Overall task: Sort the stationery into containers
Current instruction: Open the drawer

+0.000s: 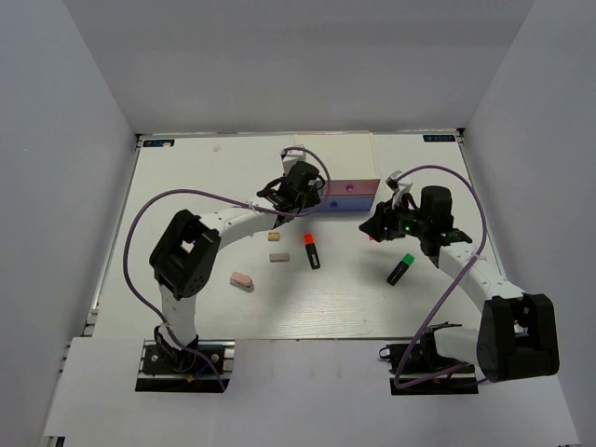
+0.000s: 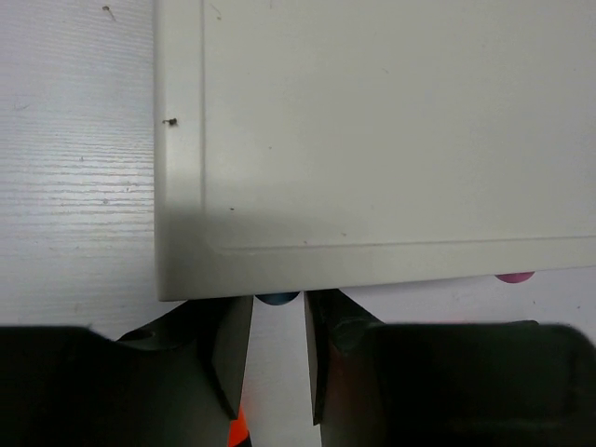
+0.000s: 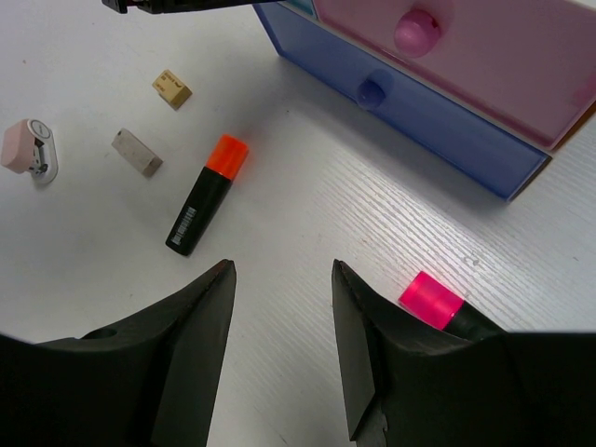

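Note:
The white box (image 2: 372, 140) fills the left wrist view. My left gripper (image 2: 277, 298) is at its front edge, jaws narrowly apart at the blue drawer knob (image 2: 277, 300). In the top view it (image 1: 303, 191) hides the blue drawer beside the pink drawer (image 1: 349, 187) and the blue-purple drawer (image 1: 349, 204). My right gripper (image 3: 282, 267) is open and empty above the table. The pink highlighter (image 3: 431, 300) lies just right of it. The orange highlighter (image 3: 205, 197), tan eraser (image 3: 172, 88), grey eraser (image 3: 137, 152) and pink stapler (image 3: 28, 149) lie to the left. The green highlighter (image 1: 400, 268) lies near the right arm.
The pink knob (image 3: 416, 31) and the blue-purple knob (image 3: 372, 91) face my right gripper (image 1: 377, 226). White walls enclose the table on the left, right and back. Purple cables loop above both arms.

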`<action>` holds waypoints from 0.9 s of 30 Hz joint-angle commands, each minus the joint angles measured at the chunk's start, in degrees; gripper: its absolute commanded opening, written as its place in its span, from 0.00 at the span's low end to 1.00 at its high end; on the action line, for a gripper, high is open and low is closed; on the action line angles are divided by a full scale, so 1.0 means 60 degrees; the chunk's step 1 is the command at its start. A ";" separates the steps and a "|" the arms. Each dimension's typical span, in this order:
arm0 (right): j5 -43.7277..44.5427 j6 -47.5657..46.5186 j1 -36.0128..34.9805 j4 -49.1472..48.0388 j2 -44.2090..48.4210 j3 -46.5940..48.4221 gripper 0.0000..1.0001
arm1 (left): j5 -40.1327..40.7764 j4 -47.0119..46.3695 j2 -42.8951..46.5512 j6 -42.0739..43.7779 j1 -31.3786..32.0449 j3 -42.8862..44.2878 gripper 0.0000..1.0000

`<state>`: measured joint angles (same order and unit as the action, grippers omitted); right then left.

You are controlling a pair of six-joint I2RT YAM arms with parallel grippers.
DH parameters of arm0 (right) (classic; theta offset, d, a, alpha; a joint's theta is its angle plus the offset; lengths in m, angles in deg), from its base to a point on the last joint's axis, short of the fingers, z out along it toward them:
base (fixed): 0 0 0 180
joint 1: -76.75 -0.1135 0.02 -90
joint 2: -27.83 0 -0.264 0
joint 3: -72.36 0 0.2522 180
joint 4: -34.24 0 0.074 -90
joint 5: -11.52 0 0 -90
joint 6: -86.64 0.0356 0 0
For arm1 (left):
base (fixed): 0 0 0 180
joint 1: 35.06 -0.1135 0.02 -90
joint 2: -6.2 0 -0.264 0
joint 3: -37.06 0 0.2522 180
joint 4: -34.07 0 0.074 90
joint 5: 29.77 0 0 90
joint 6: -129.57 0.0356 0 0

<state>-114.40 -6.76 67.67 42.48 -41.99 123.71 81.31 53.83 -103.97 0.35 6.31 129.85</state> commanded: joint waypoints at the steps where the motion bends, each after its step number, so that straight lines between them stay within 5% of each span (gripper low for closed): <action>1: 0.0054 -0.0078 0.0020 -0.0018 0.0212 -0.0097 0.52 | 0.0529 0.0011 0.0168 -0.0055 0.0020 0.0452 0.38; 8: 0.0040 -0.0122 0.0020 -0.0032 0.0226 -0.0126 0.52 | 0.0866 0.0113 0.0168 -0.0055 0.0108 0.0452 0.34; 11: 0.0054 -0.0122 0.0019 -0.0018 0.0226 -0.0141 0.52 | 0.0866 0.0201 0.0168 -0.0055 0.0108 0.0452 0.45; 21: 0.0040 -0.0122 0.0005 0.0012 0.0284 -0.0170 0.53 | 0.0969 0.0201 0.0256 -0.0055 0.0108 0.0452 0.52; 27: 0.0025 -0.0137 0.0034 0.0026 0.0284 -0.0214 0.53 | 0.1057 0.0201 0.0256 0.0136 0.0108 0.0540 0.27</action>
<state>-114.40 -6.91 67.69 43.12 -41.73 122.73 85.38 55.56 -104.05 0.48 6.92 130.70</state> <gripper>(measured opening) 0.528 0.316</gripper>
